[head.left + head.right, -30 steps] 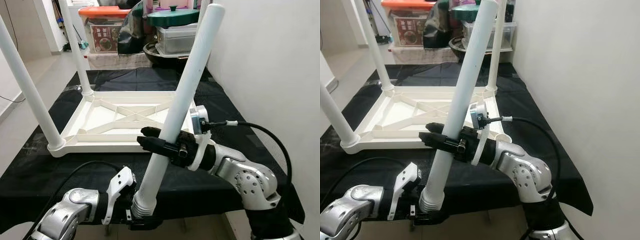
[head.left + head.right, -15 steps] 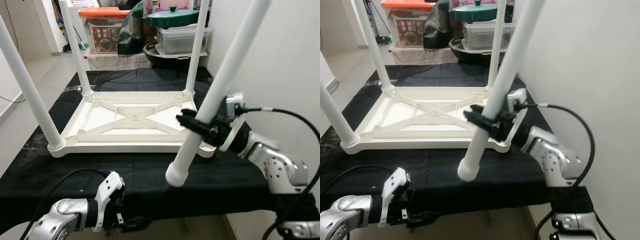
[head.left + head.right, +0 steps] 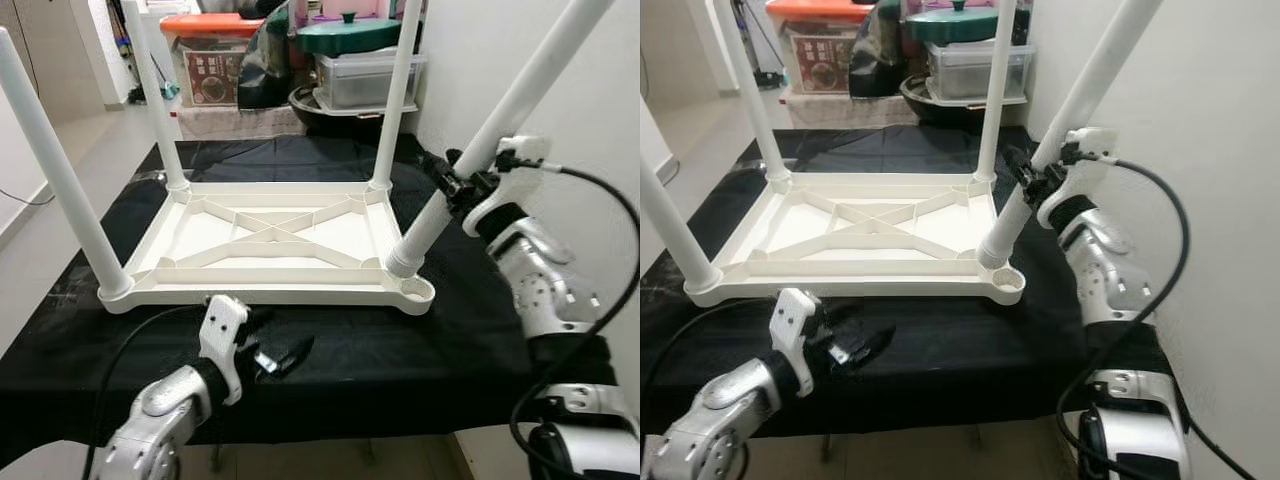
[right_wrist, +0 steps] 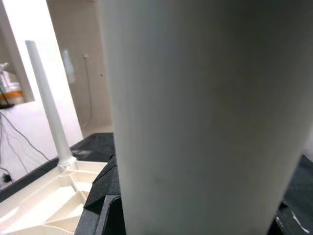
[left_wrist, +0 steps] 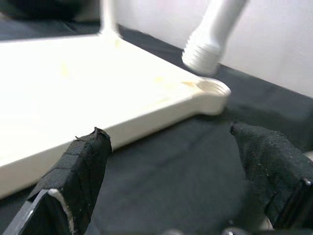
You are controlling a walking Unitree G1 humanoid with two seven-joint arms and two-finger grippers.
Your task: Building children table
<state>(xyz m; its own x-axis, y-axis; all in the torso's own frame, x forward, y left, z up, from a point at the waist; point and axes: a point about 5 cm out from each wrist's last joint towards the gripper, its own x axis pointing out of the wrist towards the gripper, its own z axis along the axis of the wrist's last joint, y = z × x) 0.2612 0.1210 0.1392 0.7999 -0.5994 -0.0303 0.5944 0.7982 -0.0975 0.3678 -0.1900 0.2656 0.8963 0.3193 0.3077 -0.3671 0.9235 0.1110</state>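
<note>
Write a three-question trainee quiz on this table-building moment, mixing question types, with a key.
1. How many legs already stand fitted in the upturned tabletop?
2. True or false: the loose leg is already seated in the empty corner socket.
3. Which claw grips the loose leg? A) left claw B) right claw

Key: 1) Three. 2) False: its threaded end hangs tilted just above the socket. 3) B; the left claw is open, low over the black cloth in front of the tabletop.
</note>
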